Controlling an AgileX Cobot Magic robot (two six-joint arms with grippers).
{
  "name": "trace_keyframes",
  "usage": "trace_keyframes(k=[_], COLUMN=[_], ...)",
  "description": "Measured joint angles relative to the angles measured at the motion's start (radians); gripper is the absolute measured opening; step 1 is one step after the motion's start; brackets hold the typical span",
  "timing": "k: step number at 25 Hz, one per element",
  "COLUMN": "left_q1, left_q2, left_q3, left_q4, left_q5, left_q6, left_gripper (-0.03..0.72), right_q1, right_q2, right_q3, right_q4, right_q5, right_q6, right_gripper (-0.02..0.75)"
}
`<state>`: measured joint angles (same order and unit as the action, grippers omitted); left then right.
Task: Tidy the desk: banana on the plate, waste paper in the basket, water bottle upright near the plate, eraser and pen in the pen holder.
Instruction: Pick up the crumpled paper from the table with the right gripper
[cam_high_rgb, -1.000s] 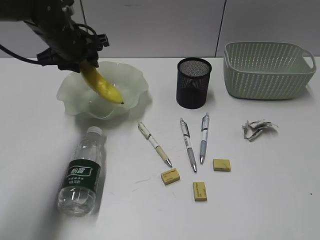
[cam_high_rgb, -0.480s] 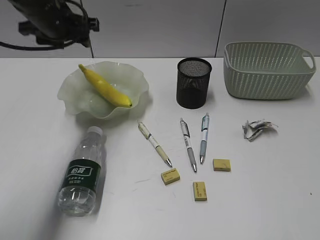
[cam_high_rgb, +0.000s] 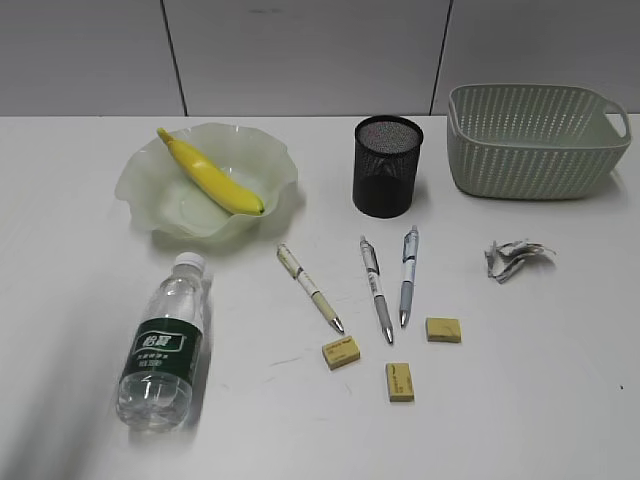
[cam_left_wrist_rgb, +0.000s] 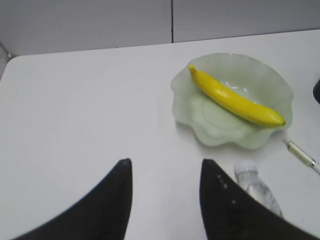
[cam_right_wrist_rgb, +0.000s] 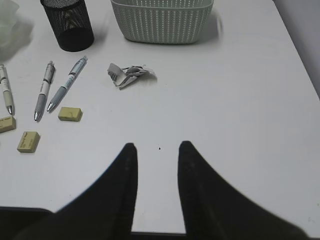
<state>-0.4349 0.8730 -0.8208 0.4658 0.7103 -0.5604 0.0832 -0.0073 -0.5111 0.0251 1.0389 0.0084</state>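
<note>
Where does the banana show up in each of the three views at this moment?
Exterior view: the banana lies in the plate, upper left.
Left wrist view: the banana lies across the plate, upper right, beyond the open left gripper.
Right wrist view: not in it; only a sliver of the plate shows at the top left edge.
Shared landmark: the plate.

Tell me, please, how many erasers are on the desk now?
3, all loose on the desk in front of the pens: one eraser by the left pen's tip, one nearest the front edge, one to the right. None seems hidden.
</note>
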Motion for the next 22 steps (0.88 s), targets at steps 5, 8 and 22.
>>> trace_keyframes(k=[5,8,22], left_q1=[0.0,0.0,0.0], left_q2=[-0.454,-0.638,-0.88], left_q3=[0.156,0.183,0.281], left_q4=[-0.143,-0.242,-0.291], left_q5=[0.229,0.373,0.365], left_q6=[0.203,0.281,0.38], left_gripper=[0.333,0.333,0.333], right_q1=[0.0,0.0,-0.001], right_q2=[0.0,0.0,0.0], right_q3=[0.0,0.0,0.001], right_q4=[0.005,0.008,0.043], right_q5=[0.0,0.0,-0.001], right_q6=[0.0,0.0,0.0], right_gripper=[0.238,0.238,0.238])
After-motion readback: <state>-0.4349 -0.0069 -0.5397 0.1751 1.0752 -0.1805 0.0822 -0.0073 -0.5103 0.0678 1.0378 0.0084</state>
